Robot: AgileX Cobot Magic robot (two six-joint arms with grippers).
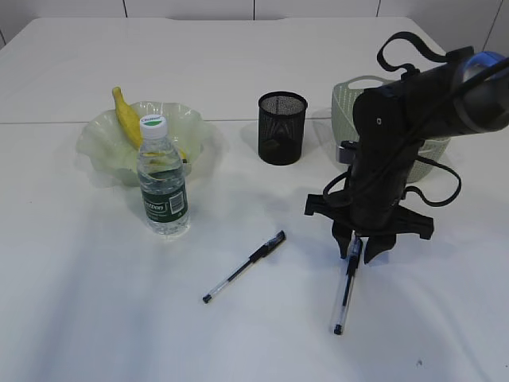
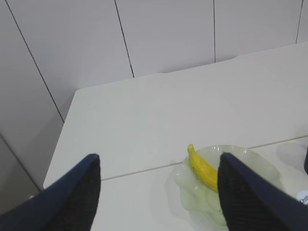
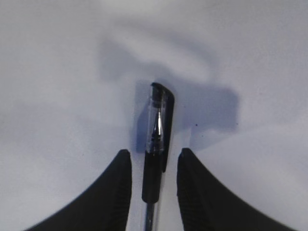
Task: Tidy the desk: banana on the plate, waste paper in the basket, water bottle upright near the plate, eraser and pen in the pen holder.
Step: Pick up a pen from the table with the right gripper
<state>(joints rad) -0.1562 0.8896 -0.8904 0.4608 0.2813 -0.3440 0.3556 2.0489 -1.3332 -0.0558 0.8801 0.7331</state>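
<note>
So the right hand [image 1: 355, 241] is down at the bench [image 1: 95, 318], pointing straight at it, with a pen [image 1: 347, 286] sitting between its two fingers [image 3: 113, 192]. In the wrist view the fingers are partly closed, one on each side of the pen's grip and cap end, with a thin sliver of gap showing on both sides, so I can't tell if they're actually pressing on it or just bracketing it. The capped end pokes out past the fingertips, and the rest of the barrel runs back toward the camera side of the bench, lying flat.

A second pen [image 1: 244, 267] lies off to the hand's left, well apart, at a slant. Beyond the hand sits the black mesh holder [image 1: 281, 127], and the pale green basket [image 1: 354, 99] is right behind the arm, partly hidden by it. Far off to its left is the plate [image 1: 99, 139] with the banana [image 1: 127, 117] on it, and the bottle [image 1: 163, 179] standing upright just in front of the plate.

The left hand [image 2: 159, 192] is up in the air, fingers spread wide, holding nothing. Below and ahead of it you can see the plate [image 2: 192, 185] and banana [image 2: 203, 168] between the fingers.
</note>
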